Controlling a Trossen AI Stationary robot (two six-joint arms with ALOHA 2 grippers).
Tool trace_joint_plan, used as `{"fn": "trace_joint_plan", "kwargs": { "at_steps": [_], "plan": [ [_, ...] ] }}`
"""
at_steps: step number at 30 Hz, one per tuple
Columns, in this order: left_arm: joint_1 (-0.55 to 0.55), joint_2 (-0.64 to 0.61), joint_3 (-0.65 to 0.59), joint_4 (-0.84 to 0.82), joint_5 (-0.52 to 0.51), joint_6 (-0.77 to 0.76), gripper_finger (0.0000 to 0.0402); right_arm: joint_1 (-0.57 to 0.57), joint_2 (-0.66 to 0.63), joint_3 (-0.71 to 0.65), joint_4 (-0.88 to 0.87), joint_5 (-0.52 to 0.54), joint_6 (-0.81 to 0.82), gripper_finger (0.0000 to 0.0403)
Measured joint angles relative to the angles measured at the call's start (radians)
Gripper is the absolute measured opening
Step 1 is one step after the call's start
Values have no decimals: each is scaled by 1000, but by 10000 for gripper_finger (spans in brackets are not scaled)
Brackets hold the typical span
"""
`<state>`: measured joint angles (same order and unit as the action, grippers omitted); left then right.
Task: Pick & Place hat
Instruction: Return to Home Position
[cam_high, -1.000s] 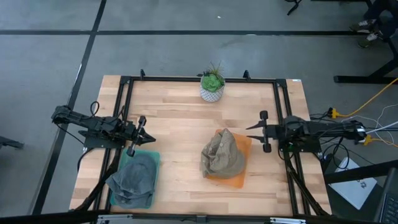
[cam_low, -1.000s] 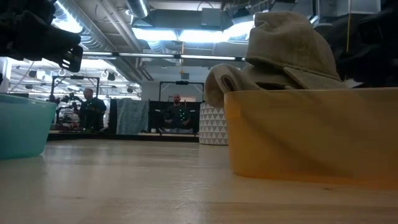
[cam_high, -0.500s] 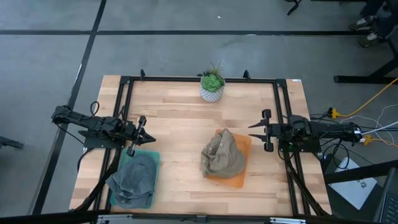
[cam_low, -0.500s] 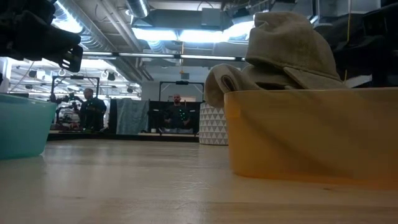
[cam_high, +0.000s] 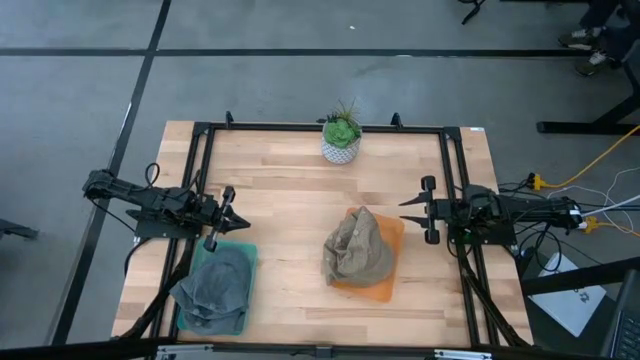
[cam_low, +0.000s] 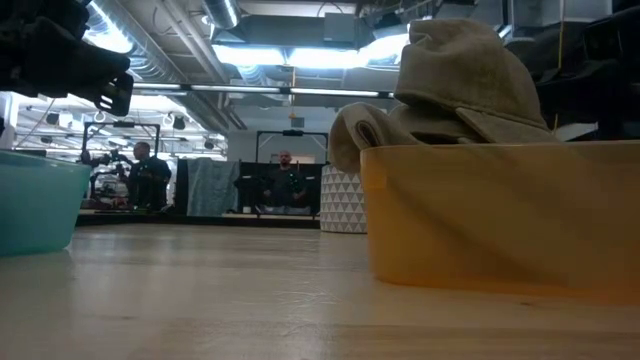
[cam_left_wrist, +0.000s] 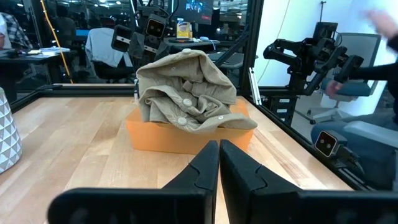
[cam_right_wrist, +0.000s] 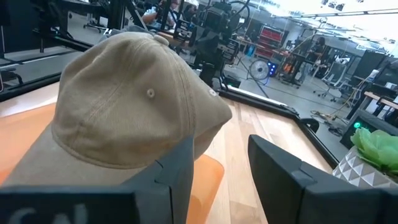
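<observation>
Tabletop (cam_high: 300, 190): left end effector (cam_left_wrist: 219, 149) closed, right end effector (cam_right_wrist: 221, 149) spread (empty)

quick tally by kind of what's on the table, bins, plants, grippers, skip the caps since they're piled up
bins: 2, the orange bin and the teal bin
potted plant: 1
grippers: 2, the left gripper and the right gripper
total: 5

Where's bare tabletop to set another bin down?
Widest bare table: the strip between the teal bin and the orange bin, running back to the potted plant. Smaller: near right corner. Crowded: left end effector by the teal bin, right end effector beside the orange bin.
</observation>
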<state>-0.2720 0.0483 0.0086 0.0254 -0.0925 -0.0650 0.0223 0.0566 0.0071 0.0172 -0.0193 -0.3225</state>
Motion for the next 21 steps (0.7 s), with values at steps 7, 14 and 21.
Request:
{"fn": "trace_joint_plan", "kwargs": {
  "at_steps": [7, 14, 21],
  "plan": [
    [0, 0, 0, 0, 0, 0, 11, 0, 0, 0, 0, 0, 0, 152],
    [0, 0, 0, 0, 0, 0, 9, 0, 0, 0, 0, 0, 0, 152],
    [0, 0, 0, 0, 0, 0, 8, 0, 0, 0, 0, 0, 0, 152]
  ]
}}
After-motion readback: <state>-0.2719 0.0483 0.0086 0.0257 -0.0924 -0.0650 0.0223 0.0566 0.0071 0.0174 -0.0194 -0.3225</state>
